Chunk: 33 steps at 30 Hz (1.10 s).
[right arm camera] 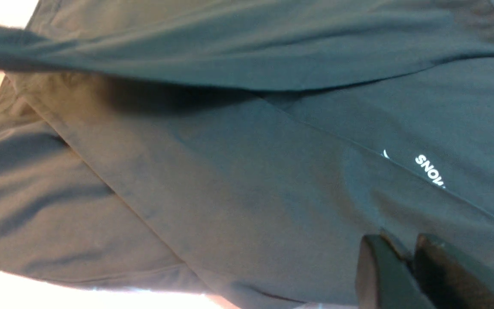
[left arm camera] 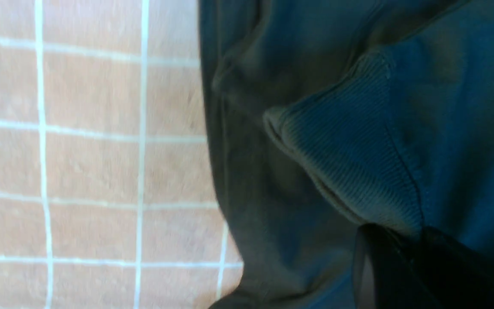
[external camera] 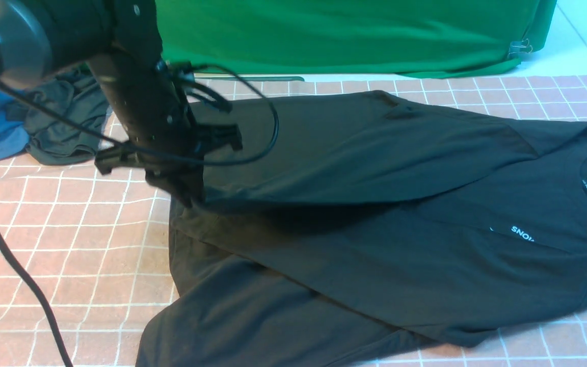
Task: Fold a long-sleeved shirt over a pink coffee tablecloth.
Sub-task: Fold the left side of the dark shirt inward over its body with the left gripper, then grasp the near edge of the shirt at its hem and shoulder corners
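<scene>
The black long-sleeved shirt [right arm camera: 230,180] fills the view, one layer raised across its body. White "SNOW" lettering [right arm camera: 429,171] is cut short at a fold. The left hand has its fingers close together, apparently pinching the cloth.

green cloth [external camera: 349,35] draped behind, pale surface [external camera: 581,48] at far right

Dim, warm tint; wrist views blurred; shadow across long-sleeved shirt [external camera: 426,255].
</scene>
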### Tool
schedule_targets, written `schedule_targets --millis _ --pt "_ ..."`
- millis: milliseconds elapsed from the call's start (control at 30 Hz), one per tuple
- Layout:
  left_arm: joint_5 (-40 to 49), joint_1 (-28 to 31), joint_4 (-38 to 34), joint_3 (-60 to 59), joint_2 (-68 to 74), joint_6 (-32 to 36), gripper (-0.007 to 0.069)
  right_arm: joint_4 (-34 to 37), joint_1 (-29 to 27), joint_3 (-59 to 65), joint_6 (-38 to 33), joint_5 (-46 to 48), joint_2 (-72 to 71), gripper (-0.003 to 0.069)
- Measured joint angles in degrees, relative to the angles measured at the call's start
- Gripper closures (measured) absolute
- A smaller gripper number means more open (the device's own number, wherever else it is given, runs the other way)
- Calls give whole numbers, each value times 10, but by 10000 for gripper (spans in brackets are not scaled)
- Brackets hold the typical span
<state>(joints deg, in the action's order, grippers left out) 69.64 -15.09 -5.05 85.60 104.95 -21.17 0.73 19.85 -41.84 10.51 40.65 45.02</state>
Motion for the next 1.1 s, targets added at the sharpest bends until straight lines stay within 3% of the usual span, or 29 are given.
schedule_targets --millis 300,367,533,667,800,933,1100 --pt "-2 -4 1 -32 2 -6 550 0 0 0 0 1 0 515" --pt "-2 -4 3 -32 2 -6 512 0 0 0 0 -1 0 515" --pt "-2 -5 22 -32 0 -5 302 -2 0 0 0 0 0 515" --pt "-3 -5 21 -37 -30 -5 214 -3 0 0 0 9 0 515" --pt "-5 -5 4 -87 -92 -7 219 -3 0 0 0 25 0 515" --pt "-8 -5 -36 -211 -188 -11 258 -3 0 0 0 30 0 515" --pt "-74 -7 -45 -341 -224 -6 264 -3 0 0 0 30 0 515"
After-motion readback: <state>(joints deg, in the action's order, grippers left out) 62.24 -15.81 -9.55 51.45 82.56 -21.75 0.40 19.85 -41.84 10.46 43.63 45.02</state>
